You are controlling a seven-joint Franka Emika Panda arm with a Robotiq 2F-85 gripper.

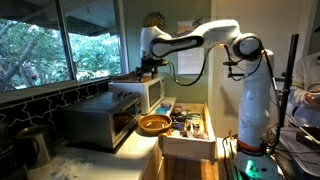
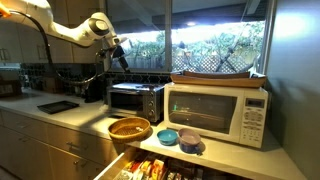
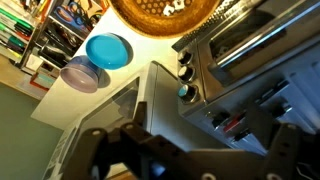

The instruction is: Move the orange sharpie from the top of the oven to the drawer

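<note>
The gripper (image 1: pixel 148 68) hovers over the dark toaster oven (image 1: pixel 100 120), also in an exterior view (image 2: pixel 120 52) above the oven (image 2: pixel 135 100). In the wrist view its fingers (image 3: pixel 195 140) stand wide apart with nothing between them. A small blurred reddish-orange mark (image 3: pixel 235 122) on the oven's dark top (image 3: pixel 250 105) may be the sharpie; it does not show in the exterior views. The drawer (image 1: pixel 188 145) stands pulled open below the counter, full of small items, and also shows in another exterior view (image 2: pixel 160 168) and the wrist view (image 3: pixel 45 30).
An orange bowl (image 2: pixel 130 128) sits on the counter in front of the oven. A white microwave (image 2: pixel 218 110) with a wooden tray on top stands beside the oven. A blue bowl (image 3: pixel 108 50) and a purple bowl (image 3: pixel 80 72) lie in front of it. Windows run behind.
</note>
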